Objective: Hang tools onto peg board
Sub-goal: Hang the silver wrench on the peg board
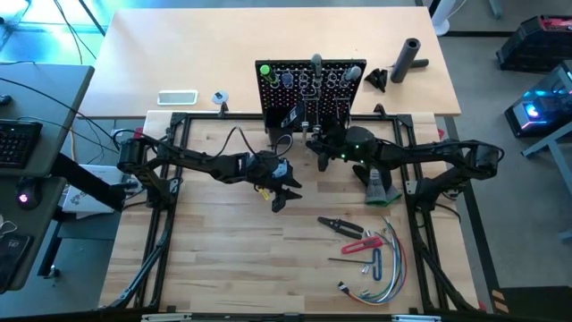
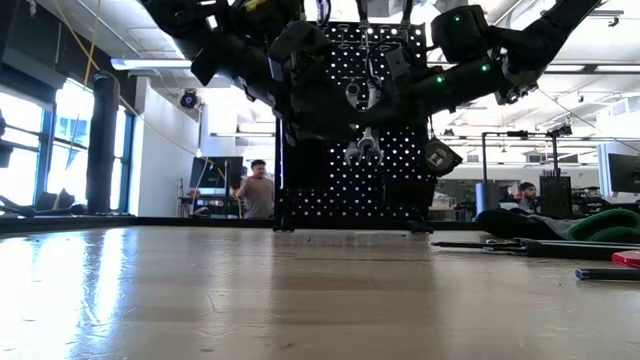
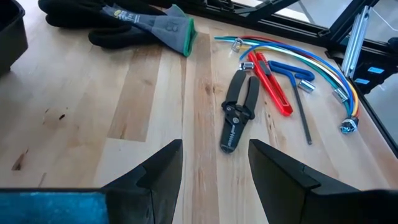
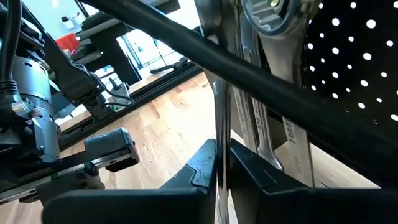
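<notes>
The black peg board (image 1: 308, 85) stands upright at the table's far middle, with silver wrenches (image 2: 360, 150) hanging on its face. My right gripper (image 1: 315, 145) is right in front of it, shut on one thin silver wrench (image 4: 219, 112) seen edge-on. My left gripper (image 1: 286, 195) hovers open over the table's middle, with nothing between its fingers. Black pliers (image 3: 238, 112), a red-handled tool (image 3: 270, 84) and hex keys (image 3: 303, 115) lie flat on the wood at the near right, ahead of the left gripper. My right gripper pinches the wrench's shaft (image 4: 219, 134) between its two fingers (image 4: 249, 171). The fingers come nearly level from the right, along the board's face, and lie across the shaft. The wrench stands upright beside two others; a black bar hides its top end.
A bundle of coloured wires (image 3: 323, 62) lies beside the hex keys. A black glove (image 1: 380, 183) lies under the right arm. Behind the board are a black cylinder (image 1: 408, 58) and a white phone (image 1: 177, 97). A black frame (image 1: 170, 224) edges the wooden top.
</notes>
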Tool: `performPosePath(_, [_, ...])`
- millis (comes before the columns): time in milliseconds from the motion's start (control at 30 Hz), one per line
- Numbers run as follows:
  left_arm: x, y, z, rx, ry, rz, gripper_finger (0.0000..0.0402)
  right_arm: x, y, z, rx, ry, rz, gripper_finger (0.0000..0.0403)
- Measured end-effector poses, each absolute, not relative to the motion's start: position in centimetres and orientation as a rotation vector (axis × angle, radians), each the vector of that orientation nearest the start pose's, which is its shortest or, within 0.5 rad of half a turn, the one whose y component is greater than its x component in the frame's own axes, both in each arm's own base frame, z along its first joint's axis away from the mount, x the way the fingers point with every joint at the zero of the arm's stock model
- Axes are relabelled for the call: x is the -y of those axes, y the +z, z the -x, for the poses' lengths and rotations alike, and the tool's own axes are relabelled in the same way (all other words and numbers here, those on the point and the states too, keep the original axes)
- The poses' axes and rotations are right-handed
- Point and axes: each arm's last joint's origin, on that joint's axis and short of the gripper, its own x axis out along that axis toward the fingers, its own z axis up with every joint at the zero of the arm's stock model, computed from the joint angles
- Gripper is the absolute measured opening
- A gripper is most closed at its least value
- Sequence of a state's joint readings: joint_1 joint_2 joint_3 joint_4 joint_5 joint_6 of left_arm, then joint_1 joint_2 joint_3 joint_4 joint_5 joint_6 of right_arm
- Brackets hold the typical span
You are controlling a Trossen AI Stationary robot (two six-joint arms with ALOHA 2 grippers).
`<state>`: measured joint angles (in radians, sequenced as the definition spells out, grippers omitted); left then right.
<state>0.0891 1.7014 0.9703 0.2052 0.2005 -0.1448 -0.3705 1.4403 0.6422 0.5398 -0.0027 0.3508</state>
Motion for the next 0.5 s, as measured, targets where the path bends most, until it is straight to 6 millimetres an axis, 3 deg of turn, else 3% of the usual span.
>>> performPosePath(500, [-2.34,19.70,-35.85,-0.543,-0.079,0.209,0.0176,10.37,21.10,-27.17,-0.179,-0.401,-0.382,0.0015])
